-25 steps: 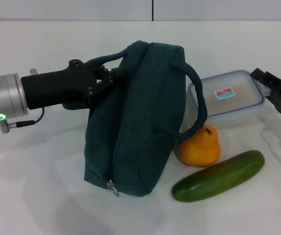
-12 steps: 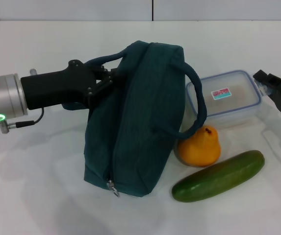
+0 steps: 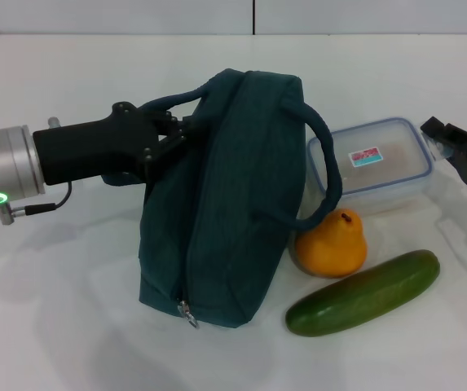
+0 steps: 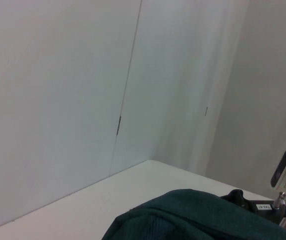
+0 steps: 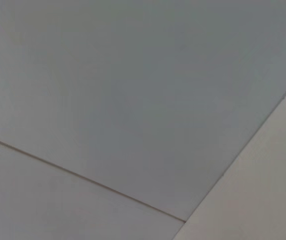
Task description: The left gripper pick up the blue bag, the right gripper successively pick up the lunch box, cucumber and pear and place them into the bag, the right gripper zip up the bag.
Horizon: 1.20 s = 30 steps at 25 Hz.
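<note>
Hands at work on a white worktop (image 3: 70, 326): the left hand (image 3: 172, 134) reaches in from the robot's left and is clenched on the side of the blue bag (image 3: 225, 204), its dark fingers pressed against the fabric at the bag's upper edge. The bag stands upright on the worktop, leaning slightly, with its zipper pull (image 3: 187, 312) low at the front end and its second handle (image 3: 324, 175) arching out toward the lunch box (image 3: 376, 163). That clear, lidded box (a small label on its lid) sits on the worktop to the bag's right. The right hand (image 3: 457, 151) is at the box's far right edge; whether its fingers are spread or closed on the rim cannot be told from this angle. An orange-yellow pear (image 3: 332, 244) rests just in front of the box, touching the bag's loose handle, and the cucumber (image 3: 363, 293) lies diagonally just in front of the pear. The left wrist view shows the top of the bag and part of the right hand against pale walls.
</note>
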{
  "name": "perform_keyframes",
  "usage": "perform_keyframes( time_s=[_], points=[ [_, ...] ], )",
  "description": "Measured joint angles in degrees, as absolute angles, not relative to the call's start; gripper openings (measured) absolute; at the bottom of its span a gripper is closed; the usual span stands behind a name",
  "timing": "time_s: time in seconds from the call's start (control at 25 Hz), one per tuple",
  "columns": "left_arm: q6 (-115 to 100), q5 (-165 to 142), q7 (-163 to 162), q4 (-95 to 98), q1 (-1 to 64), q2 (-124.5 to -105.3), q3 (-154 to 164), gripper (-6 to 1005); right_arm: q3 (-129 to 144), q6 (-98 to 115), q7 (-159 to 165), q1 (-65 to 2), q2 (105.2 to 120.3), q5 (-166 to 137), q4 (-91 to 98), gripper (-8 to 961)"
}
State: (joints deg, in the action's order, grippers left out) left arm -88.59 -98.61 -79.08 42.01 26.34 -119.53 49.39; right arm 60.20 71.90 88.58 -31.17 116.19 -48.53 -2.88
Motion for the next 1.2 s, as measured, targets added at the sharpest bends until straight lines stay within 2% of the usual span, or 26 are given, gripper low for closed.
perform_keyframes(
  time_s=[1.2],
  points=[
    [-91.75,-89.34,-77.14,42.37,24.27,-119.32,48.95,45,61.88,80.04,72.67,-27.76,116.05,-49.40,3.38,97]
  ],
)
